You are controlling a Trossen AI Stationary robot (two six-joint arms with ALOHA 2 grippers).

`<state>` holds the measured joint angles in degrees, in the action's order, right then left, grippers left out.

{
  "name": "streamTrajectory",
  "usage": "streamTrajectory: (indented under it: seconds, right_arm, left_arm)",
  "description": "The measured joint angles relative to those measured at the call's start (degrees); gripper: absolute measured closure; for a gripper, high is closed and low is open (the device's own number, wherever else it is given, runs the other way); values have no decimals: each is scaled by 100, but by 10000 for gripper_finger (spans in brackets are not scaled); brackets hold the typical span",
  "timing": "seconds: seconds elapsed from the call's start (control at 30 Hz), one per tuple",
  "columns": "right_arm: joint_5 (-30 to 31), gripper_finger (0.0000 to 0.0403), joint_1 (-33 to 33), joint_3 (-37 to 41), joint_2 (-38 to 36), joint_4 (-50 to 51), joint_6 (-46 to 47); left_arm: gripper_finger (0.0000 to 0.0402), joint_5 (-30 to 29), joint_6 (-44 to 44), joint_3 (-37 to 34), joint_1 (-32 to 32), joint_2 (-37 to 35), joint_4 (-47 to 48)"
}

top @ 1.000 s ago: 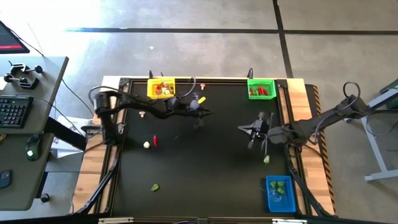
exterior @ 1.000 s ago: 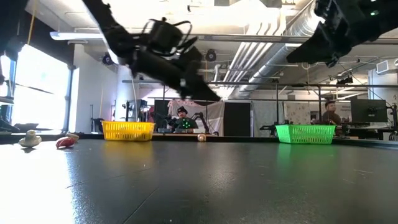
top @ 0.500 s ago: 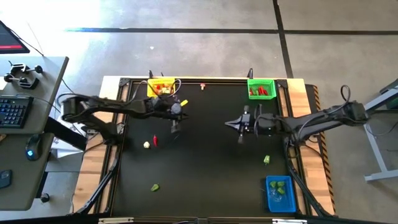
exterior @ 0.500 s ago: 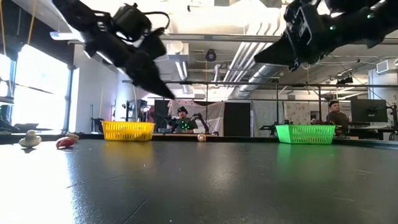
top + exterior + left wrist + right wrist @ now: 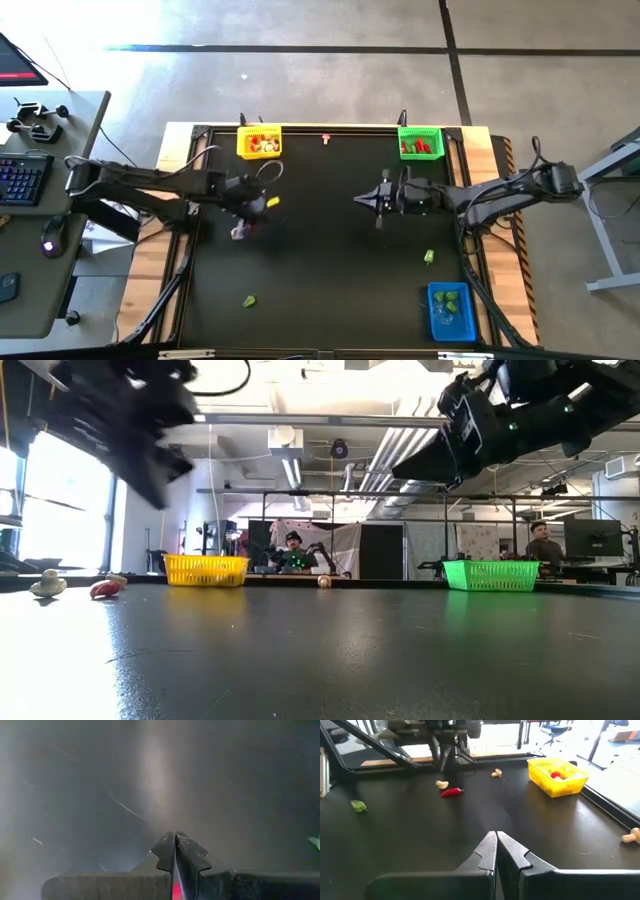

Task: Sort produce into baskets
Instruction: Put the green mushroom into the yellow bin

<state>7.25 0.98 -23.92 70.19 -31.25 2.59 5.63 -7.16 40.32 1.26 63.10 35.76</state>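
Fingers pressed together on left gripper (image 5: 240, 228), poised right over red chilli (image 5: 451, 792) and cream bulb (image 5: 441, 784). Right gripper (image 5: 360, 199) likewise closed, empty, mid-table, well apart from both.

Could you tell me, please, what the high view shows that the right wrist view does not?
Only the high view shows the green mesh basket with red pieces, the blue mesh basket with green pieces, a green chunk near the table's right edge, and the desk with a keyboard.

Only the right wrist view shows the red chilli-like piece and cream bulb below the left gripper, and the right gripper shut, seen close up.

Both show the yellow mesh basket, another green chunk and the black table.
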Motion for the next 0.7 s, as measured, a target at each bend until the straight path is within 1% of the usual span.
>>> streamTrajectory:
  seconds: [0.1,0.17,0.33,0.5,0.6,0.7]
  right_arm:
    - [-22,403,-58,0,-2,-52,-5]
    - [-22,403,-77,0,-2,-82,-11]
    - [-22,403,-81,0,-4,-154,-126]
    - [-22,403,-81,0,-7,-182,-251]
    - [-22,403,-81,0,-7,-170,-304]
    - [-22,403,-81,0,-7,-168,-306]
  left_arm:
    - [399,88,267,2,-488,-167,714]
    - [393,174,507,53,-791,-161,932]
    - [356,222,1225,263,-1379,76,1553]
    - [305,-140,2120,301,-1696,457,1962]
    - [278,-393,2472,299,-1714,767,2086]
    - [259,-670,2601,299,-1703,1129,2090]
